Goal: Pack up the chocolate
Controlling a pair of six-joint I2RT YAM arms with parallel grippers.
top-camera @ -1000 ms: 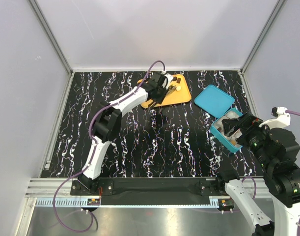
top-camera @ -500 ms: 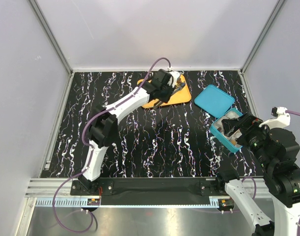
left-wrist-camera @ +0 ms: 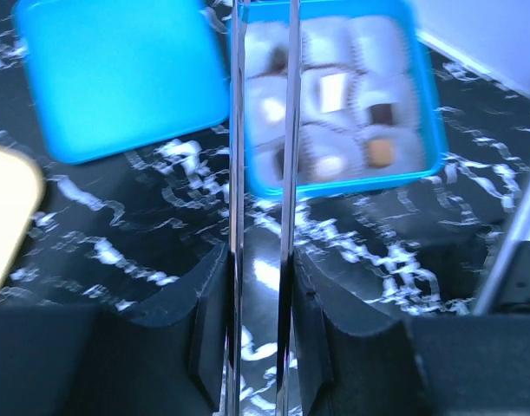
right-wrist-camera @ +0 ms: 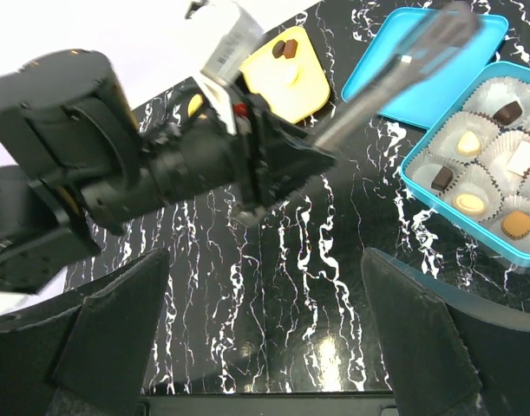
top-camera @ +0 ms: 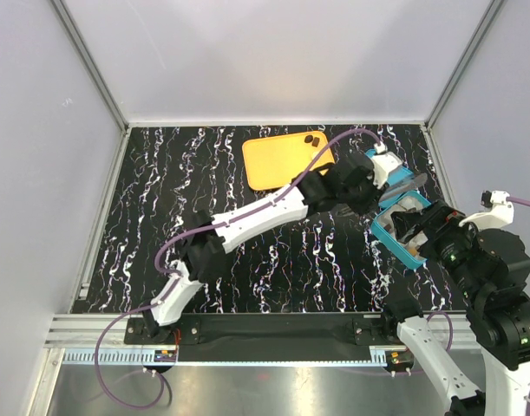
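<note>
My left gripper (top-camera: 362, 184) (left-wrist-camera: 263, 286) is shut on metal tongs (top-camera: 405, 185) (left-wrist-camera: 238, 130) that reach out over the teal box (top-camera: 382, 232) (left-wrist-camera: 425, 95). The tongs' blades stand close together; I cannot tell whether a piece sits between them. The box holds several chocolates in white paper cups, dark (right-wrist-camera: 507, 113), cream (right-wrist-camera: 467, 145) and caramel (right-wrist-camera: 516, 225). Two dark chocolates (top-camera: 311, 139) (right-wrist-camera: 284, 48) lie at the far right corner of the orange tray (top-camera: 278, 160). My right gripper (top-camera: 409, 227) (right-wrist-camera: 265, 321) is open and empty, held above the box's right side.
The teal lid (left-wrist-camera: 117, 78) (right-wrist-camera: 421, 52) lies flat beside the box, partly under the left arm. The left arm stretches diagonally across the middle of the table. White walls close in the back and both sides.
The left arm has swung right with the tongs, from over the orange tray to over the teal box. The tray is now uncovered. The right arm has not moved.
</note>
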